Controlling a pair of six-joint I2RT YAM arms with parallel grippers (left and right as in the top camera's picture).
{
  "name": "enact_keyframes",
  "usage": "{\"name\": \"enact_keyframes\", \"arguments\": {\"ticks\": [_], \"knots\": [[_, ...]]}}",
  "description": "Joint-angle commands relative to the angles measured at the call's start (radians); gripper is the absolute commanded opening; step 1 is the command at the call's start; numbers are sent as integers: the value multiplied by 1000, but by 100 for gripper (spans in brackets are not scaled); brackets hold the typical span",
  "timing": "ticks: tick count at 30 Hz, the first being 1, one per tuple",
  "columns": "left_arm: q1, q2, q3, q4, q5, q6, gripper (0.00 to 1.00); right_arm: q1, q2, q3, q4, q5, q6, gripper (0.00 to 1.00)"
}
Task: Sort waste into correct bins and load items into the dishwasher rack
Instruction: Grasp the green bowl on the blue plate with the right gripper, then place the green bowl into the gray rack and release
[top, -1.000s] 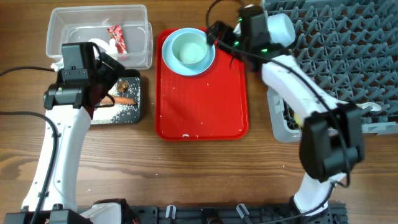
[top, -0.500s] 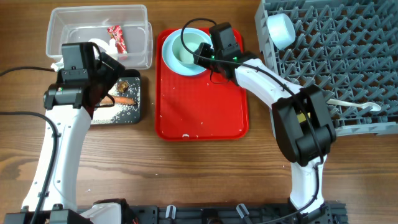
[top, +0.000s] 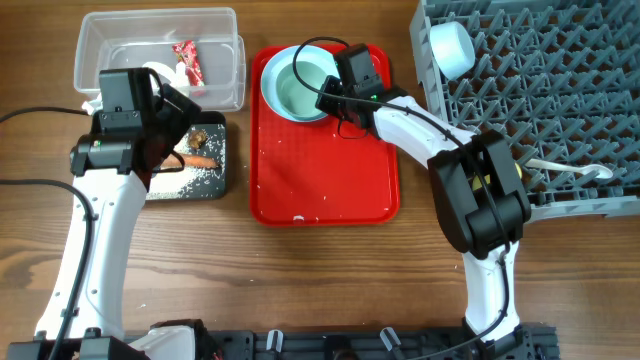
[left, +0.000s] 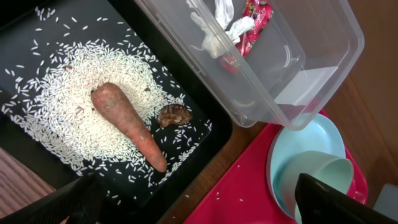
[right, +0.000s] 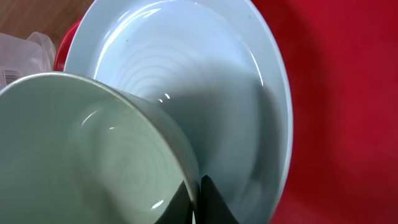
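Pale blue bowl (top: 303, 84) rests on the plate (top: 270, 92) at the far end of the red tray (top: 325, 170), mid far edge. It is tipped off level with its mouth up and leaning toward the left edge, it is round so has no long axis, and the right gripper (right: 200, 194) is pinched onto its right rim. Waste looks sorted at the far left corner: wrapper (top: 188, 62) and tissue (left: 211, 31) in the clear tub (top: 160, 15), carrot (left: 127, 127), rice (left: 68, 81) and scrap (left: 174, 115) in the black tub (top: 223, 150), with the left gripper (left: 196, 186) above them, spread wide and empty. The rack (top: 560, 100) at the far right corner holds a second bowl (top: 452, 47) and the spoon (top: 565, 168); the held bowl and the plate are left, and a yellow cup is partly seen in the rack behind the right arm.
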Motion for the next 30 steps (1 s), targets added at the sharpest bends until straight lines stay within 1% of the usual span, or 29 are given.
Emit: {"name": "enact_keyframes", "arguments": {"ticks": [1,5,8,11,13,14,17,18,20,21,22,27,28,30], "knots": [[-3,3,-5,2,-3,9,100,-4,-8,28,-8,-13,-15,4],[-3,3,-5,2,-3,9,100,-21,-107,28,-41,-9,-121,4],[-3,3,-5,3,-3,9,100,-36,-203,28,-106,43,-217,4],[-3,3,-5,2,-3,9,100,-58,-336,28,-236,195,-299,4],[-3,3,-5,3,-3,9,100,-78,-430,28,-338,330,-317,4],[-3,3,-5,2,-3,9,100,-95,-488,28,-405,412,-313,4],[-3,3,-5,3,-3,9,100,-144,-588,28,-577,603,-297,4],[-3,3,-5,2,-3,9,100,-164,-611,28,-666,705,-238,4],[-3,3,-5,2,-3,9,100,-191,-621,27,-790,858,-126,4],[-3,3,-5,2,-3,9,100,-212,-619,20,-867,966,-43,4],[-3,3,-5,3,-3,9,100,-221,-614,12,-889,1009,-19,4],[-3,3,-5,2,-3,9,100,-225,-561,-52,-876,1197,-27,4],[-3,3,-5,2,-3,9,100,-225,-548,-52,-872,1236,-50,4],[-3,3,-5,2,-3,9,100,-225,-511,-52,-809,1321,-204,4]]}}
